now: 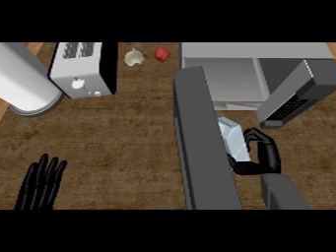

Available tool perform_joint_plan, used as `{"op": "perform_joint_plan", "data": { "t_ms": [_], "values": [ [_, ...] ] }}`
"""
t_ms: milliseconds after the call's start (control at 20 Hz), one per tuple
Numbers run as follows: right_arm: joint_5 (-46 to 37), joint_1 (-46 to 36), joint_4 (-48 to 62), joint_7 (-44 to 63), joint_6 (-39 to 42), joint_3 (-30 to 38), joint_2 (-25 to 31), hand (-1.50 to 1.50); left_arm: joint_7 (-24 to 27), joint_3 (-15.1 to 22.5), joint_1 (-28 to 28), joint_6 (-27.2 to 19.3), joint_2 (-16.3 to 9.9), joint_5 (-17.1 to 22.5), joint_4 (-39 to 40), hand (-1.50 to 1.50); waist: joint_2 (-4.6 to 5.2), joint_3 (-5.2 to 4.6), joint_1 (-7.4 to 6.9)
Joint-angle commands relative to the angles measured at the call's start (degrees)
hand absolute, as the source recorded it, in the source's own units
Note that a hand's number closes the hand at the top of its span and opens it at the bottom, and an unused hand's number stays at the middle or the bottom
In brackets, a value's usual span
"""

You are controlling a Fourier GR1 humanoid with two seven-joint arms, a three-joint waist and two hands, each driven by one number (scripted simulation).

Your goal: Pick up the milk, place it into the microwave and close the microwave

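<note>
Brown wood-grain desk [127, 142] carries a grey box microwave [228, 81] at one o'clock, cavity facing the viewer, its long dark-grey door [203, 142] swung wide toward six o'clock, apparently left open so the carton can go in. White cylinder [14, 78] at ten o'clock and white toaster [83, 69] at eleven sit well apart from the work. Right robot hand [261, 155], at four o'clock, curls round the pale-blue milk carton [231, 138] just beside the door, likely staged for insertion; left robot hand [43, 182] rests at seven o'clock, fingers straight.
</note>
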State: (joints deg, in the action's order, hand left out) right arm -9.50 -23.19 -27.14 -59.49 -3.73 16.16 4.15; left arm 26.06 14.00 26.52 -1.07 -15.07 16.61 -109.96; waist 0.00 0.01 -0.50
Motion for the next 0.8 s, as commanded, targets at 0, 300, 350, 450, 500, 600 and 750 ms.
{"op": "perform_joint_plan", "data": {
  "t_ms": [0, 300, 350, 450, 500, 600, 750],
  "values": [
    [1.0, -1.0, -4.0, -0.3, -1.1, -1.0, -2.2, 1.5, 0.9, 0.1, 0.3, -0.5, 1.9, -1.0, 1.2, -1.5, -0.06, -0.01, 0.19],
    [0.8, -2.8, -8.7, 5.0, -9.3, -2.4, -2.5, 1.5, 3.1, -2.6, 2.6, 3.8, -0.1, 0.6, 2.3, -1.5, 0.0, 0.0, 0.0],
    [-0.2, -5.5, -9.0, 9.5, -10.4, -3.5, -2.8, 1.5, 0.7, -3.7, 0.2, 2.4, 0.5, 1.4, 1.9, -1.5, 0.01, -0.01, 0.05],
    [0.7, -1.7, -12.6, 10.4, -9.4, -3.9, -1.9, 1.5, 0.5, -2.4, -2.2, 2.2, 1.8, -1.3, 4.7, -1.5, -0.03, -0.01, 0.36],
    [0.2, -5.2, -12.2, 12.3, -11.3, -3.8, -2.1, 1.5, 2.3, -3.3, 2.2, 3.7, 0.5, 0.1, 1.6, -1.5, -0.04, -0.01, 0.05],
    [0.3, -3.2, -12.5, 12.1, -14.1, -6.4, -4.1, 1.5, 6.6, -3.9, 2.2, 6.1, 1.2, 0.2, 6.6, -1.5, -0.04, -0.01, 0.03],
    [-1.9, -6.4, -11.7, 17.2, -15.2, -6.5, -3.2, 1.5, -1.1, -4.1, 0.2, 3.3, 1.9, 0.8, 1.1, -1.5, 0.0, 0.0, 0.05]
  ]
}}
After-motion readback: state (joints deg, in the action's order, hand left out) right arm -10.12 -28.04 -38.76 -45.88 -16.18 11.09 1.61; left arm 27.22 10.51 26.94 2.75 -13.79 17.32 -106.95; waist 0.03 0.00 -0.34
